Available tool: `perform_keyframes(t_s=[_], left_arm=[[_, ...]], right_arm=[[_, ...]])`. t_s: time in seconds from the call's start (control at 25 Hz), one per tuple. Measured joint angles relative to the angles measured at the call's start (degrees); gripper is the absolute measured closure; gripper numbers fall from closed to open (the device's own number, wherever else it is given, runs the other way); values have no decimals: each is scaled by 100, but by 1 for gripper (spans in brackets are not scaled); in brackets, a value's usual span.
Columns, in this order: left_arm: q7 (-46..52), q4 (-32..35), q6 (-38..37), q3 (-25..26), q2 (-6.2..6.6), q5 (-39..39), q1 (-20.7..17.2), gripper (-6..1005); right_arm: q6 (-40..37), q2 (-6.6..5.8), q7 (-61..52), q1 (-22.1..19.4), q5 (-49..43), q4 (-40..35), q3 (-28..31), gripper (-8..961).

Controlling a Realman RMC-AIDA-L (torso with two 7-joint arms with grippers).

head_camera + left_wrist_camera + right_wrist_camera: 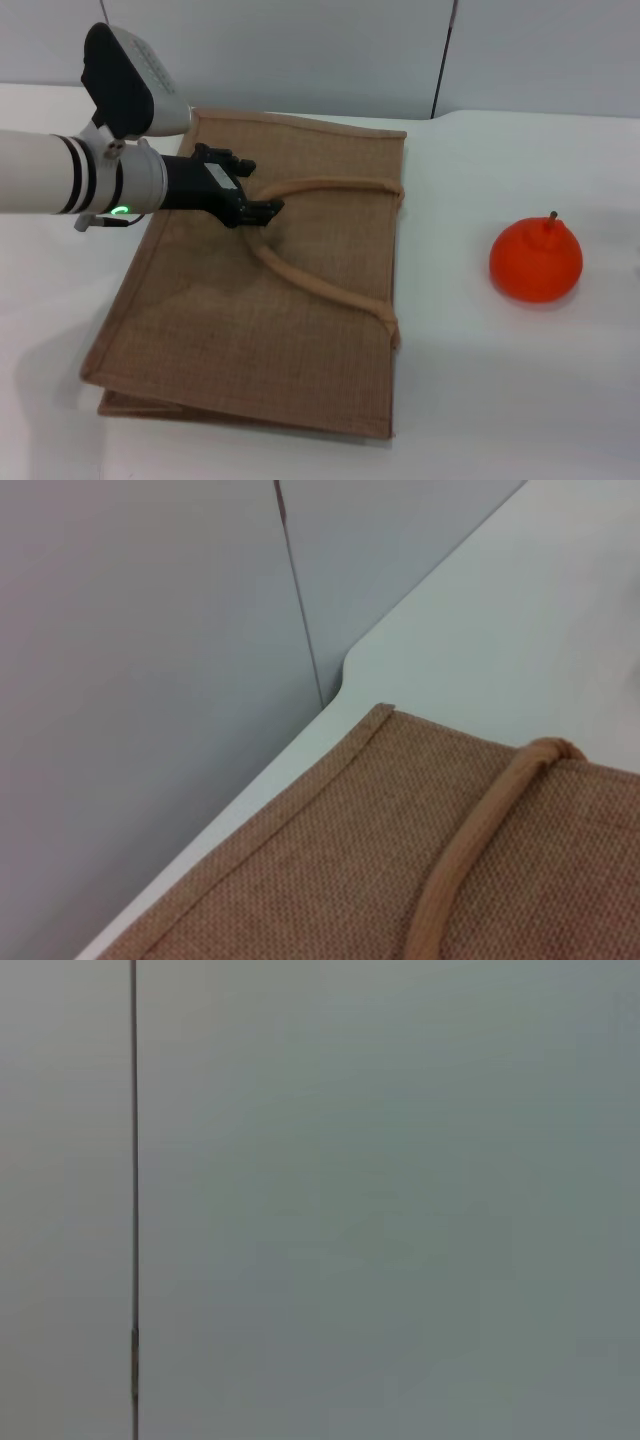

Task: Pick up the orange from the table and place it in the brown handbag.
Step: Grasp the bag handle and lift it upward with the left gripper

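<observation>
Orange point(536, 262) sits on the white table point(480, 400), well apart to the right of the brown handbag point(250, 330), which lies flat. Left tool point(262, 212) is over the bag at its handle loop point(330, 290); whether it grips, I cannot tell.

1. Even, soft, bright light falls on the table point(520, 400); no glare.
2. A faint shadow lies on the table left of the bag point(270, 290), under the arm.
3. The orange point(536, 262) shows a mild sheen.
4. Wrist views look slightly soft.
</observation>
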State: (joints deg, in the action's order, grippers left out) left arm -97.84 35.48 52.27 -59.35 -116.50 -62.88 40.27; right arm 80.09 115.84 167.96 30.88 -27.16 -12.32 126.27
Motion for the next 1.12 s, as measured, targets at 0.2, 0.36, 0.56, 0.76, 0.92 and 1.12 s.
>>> perform_keyframes(t_s=[0.2,0.36,0.56,0.76,0.92,1.12], left_arm=[[-143,-170,-169,3,5,-79,15,341],[-178,-216,-221,3,5,-85,23,343],[-180,-217,-312,3,5,-85,19,346],[-181,-217,-340,3,5,-85,17,348],[-187,-225,-340,3,5,-85,27,350],[-258,-282,-345,3,4,-89,52,353]], right_arm=[[0,0,0,0,0,-7,-60,59],[0,0,0,-2,0,-8,-75,59],[0,0,0,-3,0,-8,-85,59],[6,0,0,1,0,-8,-85,59],[79,0,0,3,0,-13,-85,59],[140,0,0,5,0,-41,-85,60]])
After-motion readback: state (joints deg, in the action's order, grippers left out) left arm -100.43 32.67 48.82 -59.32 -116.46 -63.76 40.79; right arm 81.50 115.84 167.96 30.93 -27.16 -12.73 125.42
